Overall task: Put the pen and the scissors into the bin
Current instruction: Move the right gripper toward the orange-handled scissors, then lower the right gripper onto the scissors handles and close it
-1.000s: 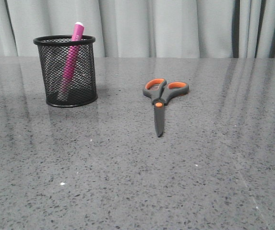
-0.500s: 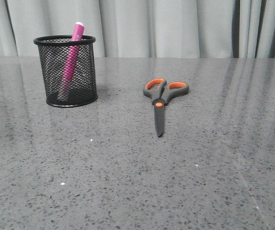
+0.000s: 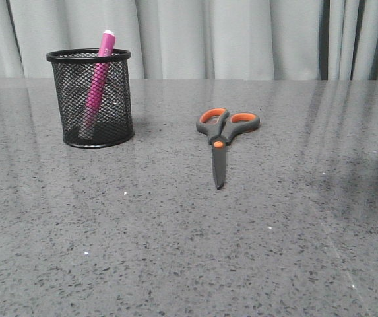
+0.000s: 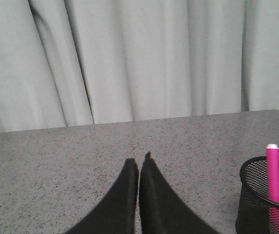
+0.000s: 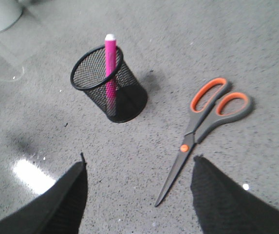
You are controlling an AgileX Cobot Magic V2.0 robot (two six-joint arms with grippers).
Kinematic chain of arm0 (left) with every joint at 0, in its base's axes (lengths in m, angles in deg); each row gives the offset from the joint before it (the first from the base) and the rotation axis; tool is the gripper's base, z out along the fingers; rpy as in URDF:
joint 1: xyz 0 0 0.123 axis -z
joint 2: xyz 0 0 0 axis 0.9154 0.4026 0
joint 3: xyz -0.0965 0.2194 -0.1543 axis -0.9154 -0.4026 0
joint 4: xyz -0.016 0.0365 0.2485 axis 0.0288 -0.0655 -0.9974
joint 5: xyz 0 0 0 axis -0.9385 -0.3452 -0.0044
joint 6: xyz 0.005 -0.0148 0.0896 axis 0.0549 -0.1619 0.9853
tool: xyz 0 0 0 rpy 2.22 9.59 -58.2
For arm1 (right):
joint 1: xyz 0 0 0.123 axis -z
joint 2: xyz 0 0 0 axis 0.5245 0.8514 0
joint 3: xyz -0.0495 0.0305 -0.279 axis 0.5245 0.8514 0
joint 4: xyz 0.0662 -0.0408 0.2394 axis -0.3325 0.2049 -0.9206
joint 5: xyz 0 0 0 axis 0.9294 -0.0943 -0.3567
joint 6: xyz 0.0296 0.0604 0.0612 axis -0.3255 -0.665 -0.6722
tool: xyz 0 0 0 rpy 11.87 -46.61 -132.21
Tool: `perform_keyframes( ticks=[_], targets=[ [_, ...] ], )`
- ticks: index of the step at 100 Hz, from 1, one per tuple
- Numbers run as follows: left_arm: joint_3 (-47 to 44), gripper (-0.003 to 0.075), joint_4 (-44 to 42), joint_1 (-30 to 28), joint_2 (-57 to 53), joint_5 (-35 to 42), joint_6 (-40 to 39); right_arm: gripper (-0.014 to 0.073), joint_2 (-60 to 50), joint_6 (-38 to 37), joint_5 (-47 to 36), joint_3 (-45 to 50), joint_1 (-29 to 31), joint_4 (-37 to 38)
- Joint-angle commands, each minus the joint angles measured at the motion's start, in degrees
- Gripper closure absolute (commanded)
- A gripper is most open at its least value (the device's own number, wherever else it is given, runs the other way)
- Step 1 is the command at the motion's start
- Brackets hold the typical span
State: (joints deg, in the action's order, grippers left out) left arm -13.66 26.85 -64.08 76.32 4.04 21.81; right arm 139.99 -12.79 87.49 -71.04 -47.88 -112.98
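Grey speckled bench before a pale curtain. The bin stands upright at far left on the bench, the pen leaning inside it, cap above the rim. The scissors lie flat, closed, well apart to the bin's right, blades toward the camera. Left gripper: jaws pressed together, empty. Right gripper: jaws spread wide above the bench, empty.

One pen, one scissors, one bin, two claws

Pen leans inside bin; scissors lie flat.
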Motion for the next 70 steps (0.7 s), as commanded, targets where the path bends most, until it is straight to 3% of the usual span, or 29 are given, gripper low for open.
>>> perform_keyframes(
  ticks=[1,18,33,40,47,64,70],
  targets=[
    [1.5,0.0742,1.0,-0.1,-0.1,4.4,-0.7,0.0183,2.0,1.0,-3.7,-2.1,-0.5,-1.9],
    [1.5,0.0742,1.0,-0.1,-0.1,4.4,-0.7,0.0183,6.8,1.1,-4.0,-2.2,-0.5,-8.4],
    [1.5,0.0742,1.0,-0.1,-0.1,4.4,-0.7,0.0183,12.0,1.4,0.5,-4.5,-0.7,-6.5],
    [1.5,0.0742,1.2,-0.1,-0.1,4.4,-0.7,0.0183,15.2,-1.9,2.8,-6.7,-1.7,-3.4],
    [1.5,0.0742,1.4,-0.1,-0.1,4.4,-0.7,0.019,18.5,-9.2,3.4,-9.7,-4.0,4.3],
    [1.5,0.0742,1.6,-0.1,-0.1,4.4,-0.7,0.0217,27.0,-34.1,7.6,-19.0,-11.5,35.0],
    [1.5,0.0742,1.6,-0.1,-0.1,4.4,-0.7,0.0217,30.2,-38.6,10.4,-22.0,-12.9,40.1]
  ],
)
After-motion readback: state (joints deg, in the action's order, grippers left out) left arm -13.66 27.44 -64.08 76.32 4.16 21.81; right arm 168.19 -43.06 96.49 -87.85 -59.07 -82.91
